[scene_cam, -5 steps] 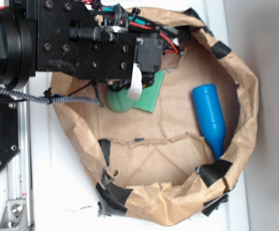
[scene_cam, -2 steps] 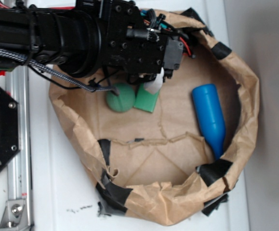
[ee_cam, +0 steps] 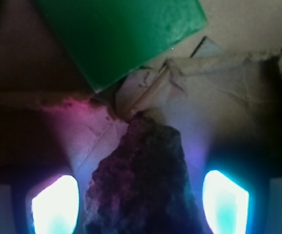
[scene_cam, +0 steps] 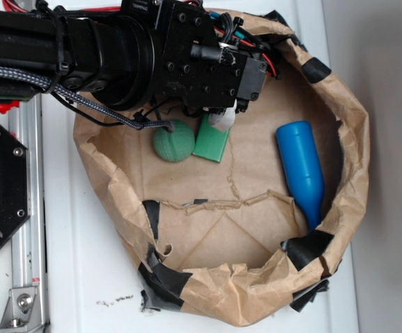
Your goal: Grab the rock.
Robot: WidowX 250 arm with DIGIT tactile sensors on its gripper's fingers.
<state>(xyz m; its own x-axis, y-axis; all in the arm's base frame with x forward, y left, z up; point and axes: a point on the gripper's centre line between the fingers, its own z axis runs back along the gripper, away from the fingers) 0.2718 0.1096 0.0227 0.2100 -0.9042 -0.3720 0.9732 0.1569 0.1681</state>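
Rock: the rough dark brown-grey rock (ee_cam: 143, 183) lies in the gap between the two glowing fingertips (ee_cam: 55, 204) in the wrist view, closer to the left one, with bare paper showing on either side.
Jaws: the black gripper (ee_cam: 140, 204) stands apart, wider than the rock; neither fingertip can be seen touching it.
Beyond the rock: a flat green square plate (ee_cam: 119, 36) lies just past it on creased brown paper.
Exterior view: the gripper (scene_cam: 223, 119) and black arm (scene_cam: 82, 52) cover the rock; it cannot be seen there.
Surface: a crumpled brown paper bag (scene_cam: 256, 208), walls rolled up, patched with black tape (scene_cam: 310, 246), sitting on a white table (scene_cam: 82, 270).
Count: one rock, one green plate (scene_cam: 211, 142), one dimpled green ball (scene_cam: 174, 142) touching that plate, one blue plastic bottle (scene_cam: 301, 170) lying well apart by the bag's wall.
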